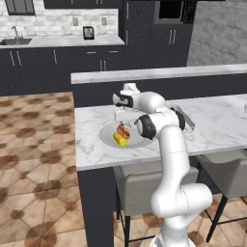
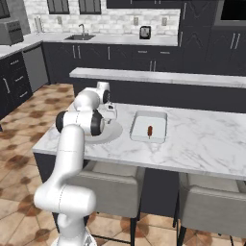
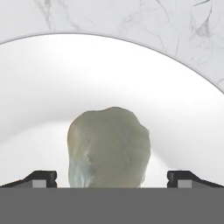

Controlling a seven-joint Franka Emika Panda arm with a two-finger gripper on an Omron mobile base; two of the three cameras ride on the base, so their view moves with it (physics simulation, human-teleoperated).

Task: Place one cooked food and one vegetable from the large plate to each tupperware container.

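The large plate (image 1: 107,136) (image 2: 113,135) lies on the marble island, near its left end. On it I see a yellow corn cob (image 1: 120,140) and a red-orange food (image 1: 123,129). My gripper (image 1: 123,116) (image 2: 109,113) hangs low over the plate, pointing down. In the hand view my gripper (image 3: 112,177) is open, with a pale grey-green lumpy vegetable (image 3: 109,146) between its fingertips (image 3: 41,177) on the white plate (image 3: 87,65). I cannot tell whether they touch it. A tupperware container (image 2: 150,126) (image 1: 190,123) to the right holds a small brown sausage (image 2: 150,130).
A raised marble ledge (image 1: 159,73) runs along the island's far side. Grey stools (image 2: 211,206) stand under the near edge. The back wall counter carries a sink (image 2: 80,36) and a small toaster (image 2: 145,32).
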